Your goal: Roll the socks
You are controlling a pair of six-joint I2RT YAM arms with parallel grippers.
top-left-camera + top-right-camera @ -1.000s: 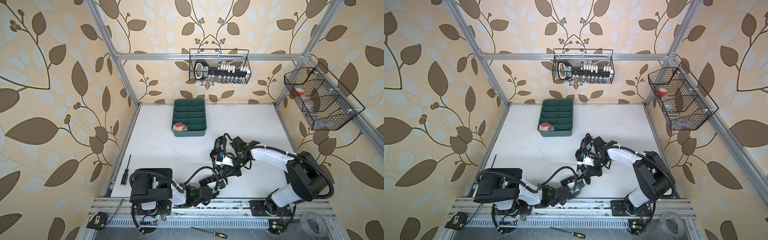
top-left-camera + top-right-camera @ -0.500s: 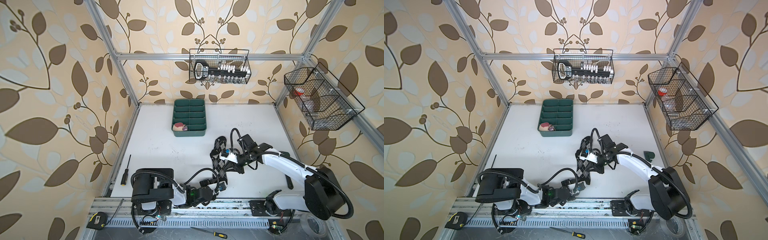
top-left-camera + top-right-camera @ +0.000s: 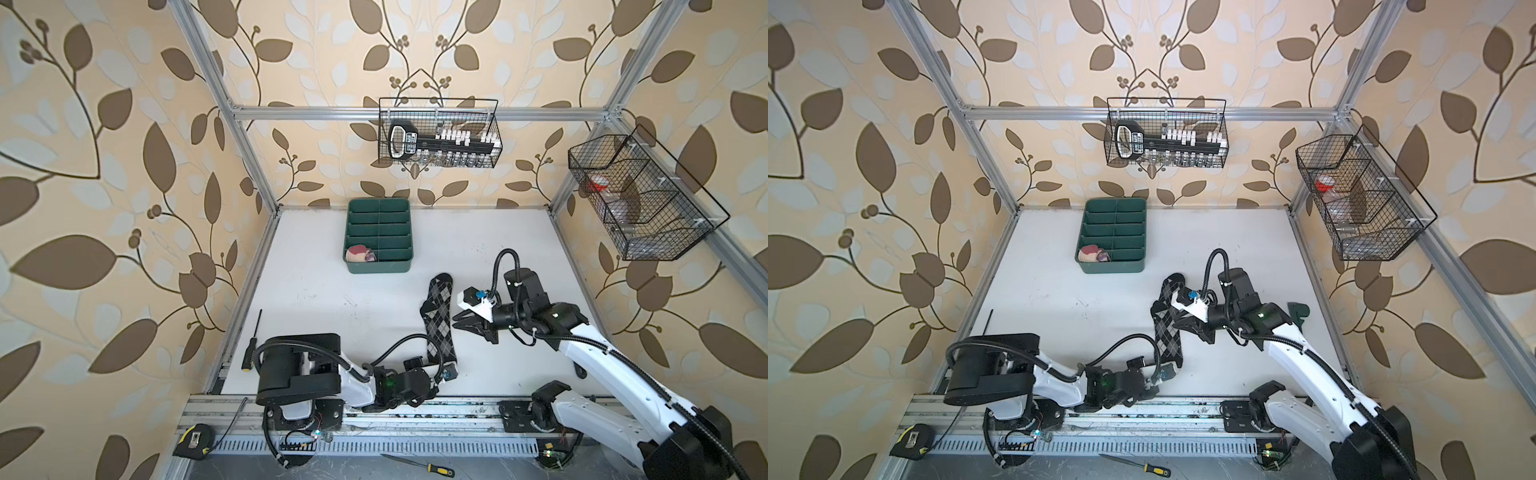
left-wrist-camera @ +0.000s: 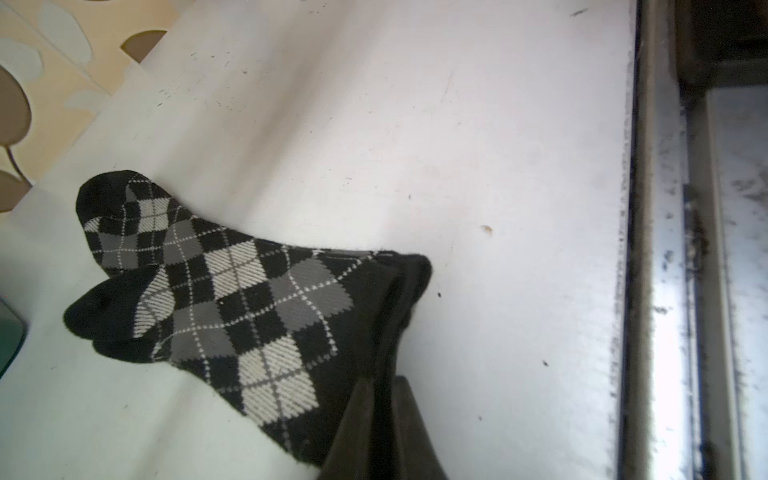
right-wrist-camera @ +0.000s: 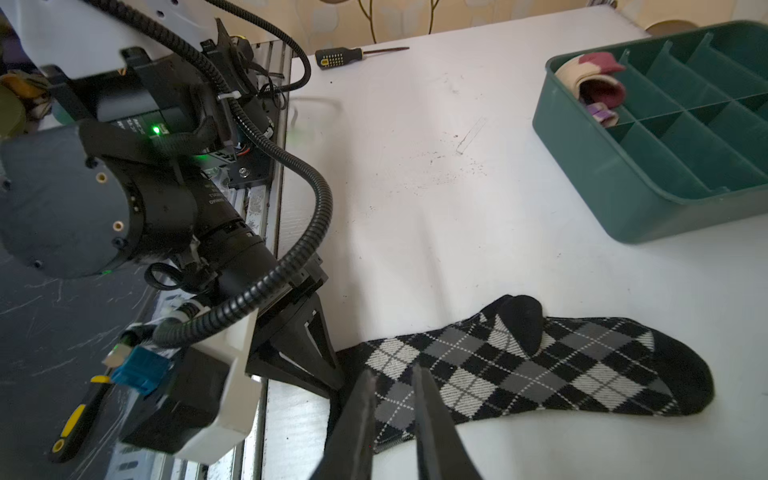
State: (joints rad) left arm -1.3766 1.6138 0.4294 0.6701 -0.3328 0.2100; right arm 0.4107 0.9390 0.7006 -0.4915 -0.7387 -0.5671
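The long argyle sock (image 3: 438, 316) lies stretched out flat on the white table, toe toward the back, in both top views (image 3: 1167, 328). Its black cuff sits at the front edge, and my left gripper (image 4: 384, 382) is shut on that cuff (image 3: 441, 368). My right gripper (image 5: 392, 376) hovers well above the table, jaws a little apart, with the pattern showing between them and nothing held (image 3: 457, 322). The beige and maroon sock (image 3: 359, 253) sits rolled in a front corner compartment of the green tray (image 3: 378, 270).
A black screwdriver (image 3: 252, 340) lies at the table's left edge. A metal rail (image 4: 656, 249) runs along the front. Two wire baskets (image 3: 438, 137) (image 3: 640, 199) hang on the walls. A small dark green object (image 3: 1298, 311) lies beyond the right arm.
The argyle sock still lies stretched flat. The right gripper has let go and risen. The left jaws have closed on the cuff.
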